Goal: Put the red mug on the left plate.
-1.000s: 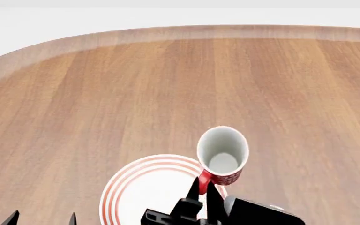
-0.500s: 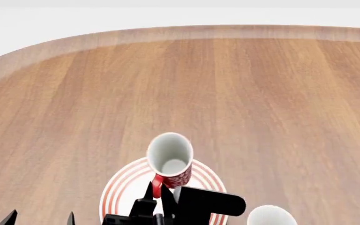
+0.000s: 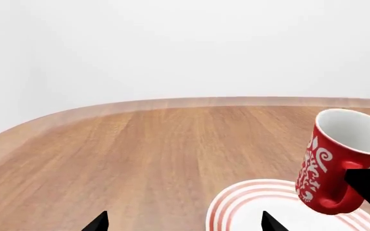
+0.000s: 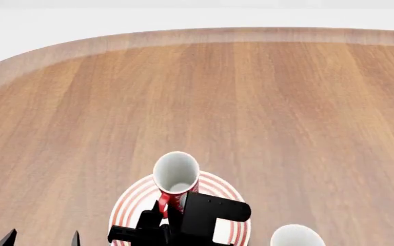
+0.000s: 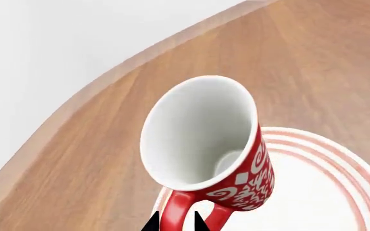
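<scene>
The red mug (image 4: 175, 177) with white swirls and a white inside hangs tilted over the left plate (image 4: 134, 204), a white plate with thin red rings. My right gripper (image 4: 164, 209) is shut on the mug's red handle, its fingers either side of it in the right wrist view (image 5: 175, 224). That view looks into the mug (image 5: 204, 134), with the plate (image 5: 329, 185) below it. In the left wrist view the mug (image 3: 329, 163) leans above the plate's (image 3: 249, 204) far side. My left gripper (image 3: 181, 224) stands open and empty, left of the plate (image 4: 43, 240).
The rim of a plain white mug (image 4: 296, 237) shows at the bottom right of the head view, right of the plate. The wooden table (image 4: 197, 92) stretches away to a rounded far edge, curving round at the left.
My right gripper has carried the red mug leftward and nearer, from beside the plate's right rim to over the plate. The left gripper has stayed put.
</scene>
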